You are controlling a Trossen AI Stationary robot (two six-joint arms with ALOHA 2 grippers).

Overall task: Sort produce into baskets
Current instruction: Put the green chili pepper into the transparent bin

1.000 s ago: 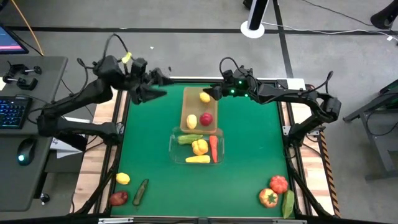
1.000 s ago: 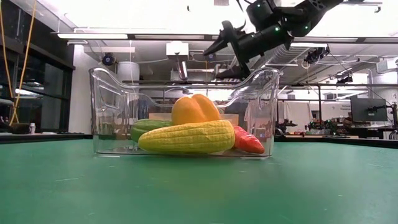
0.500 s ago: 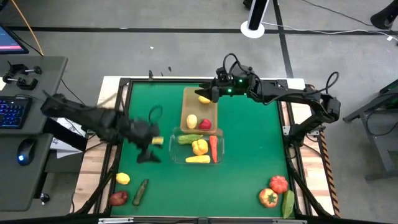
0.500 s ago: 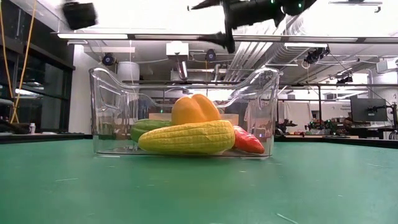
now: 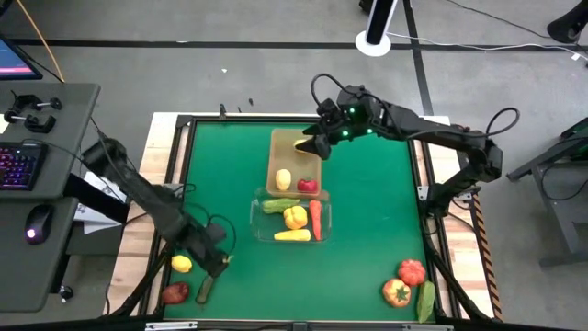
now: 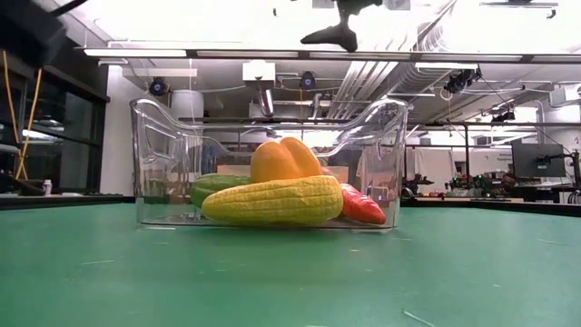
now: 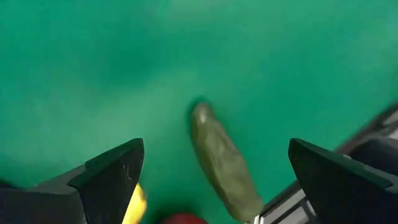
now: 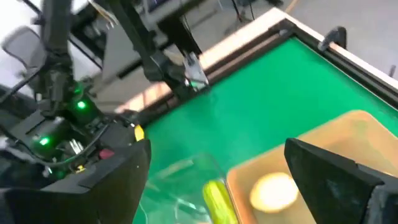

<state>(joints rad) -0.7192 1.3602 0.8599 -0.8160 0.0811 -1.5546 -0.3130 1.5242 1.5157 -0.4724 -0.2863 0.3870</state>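
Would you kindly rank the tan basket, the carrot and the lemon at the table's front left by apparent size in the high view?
1. Tan basket, clearly largest.
2. Carrot, long and narrow.
3. Lemon, smallest.

Keyboard (image 5: 20,165) and mouse (image 5: 36,223) on side desk (image 5: 69,101)

the tan bin (image 5: 276,158) sits mid-table with the clear bin (image 5: 260,223) touching its near end. the left gripper (image 5: 219,264) hangs over the near left corner, just beside a cucumber (image 5: 208,281), a lemon (image 5: 182,264) and an apple (image 5: 175,293). the right gripper (image 5: 310,145) hovers over the tan bin's far end.
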